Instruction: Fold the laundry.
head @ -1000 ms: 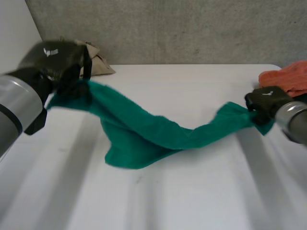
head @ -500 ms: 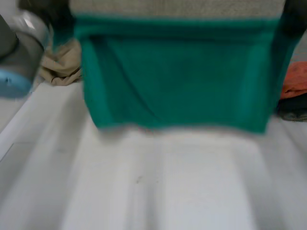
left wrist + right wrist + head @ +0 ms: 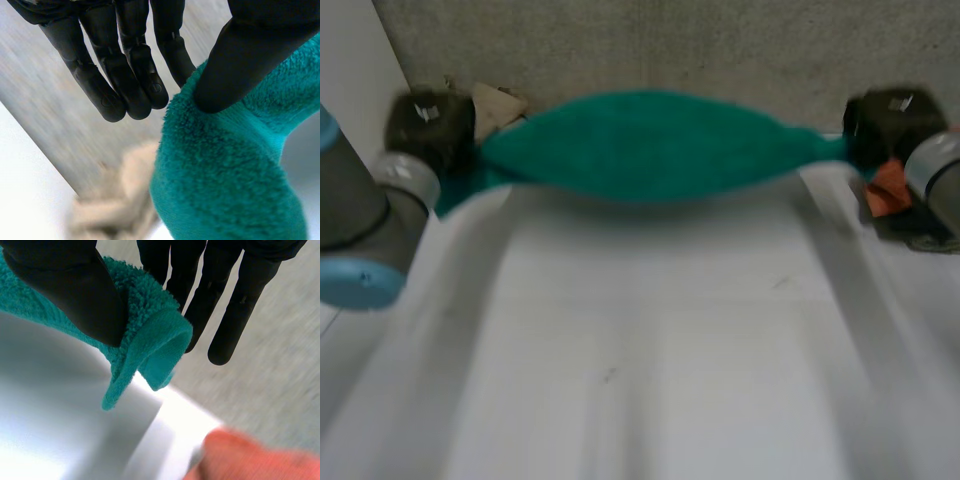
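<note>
Early stage, no fold made yet. The green towel (image 3: 650,145) hung stretched in the air between both hands, above the far side of the table (image 3: 640,350). It would need laying flat, then folding. A beige cloth (image 3: 498,103) and an orange cloth (image 3: 887,188) lay crumpled at the far corners, apparently also to do. The head view gave the full span, with the left hand (image 3: 428,125) at one end and the right hand (image 3: 883,122) at the other, grips unreadable. The wrist views gave the grips: each thumb clamped a towel end against the hand, with the other fingers straight, clear of the cloth.
</note>
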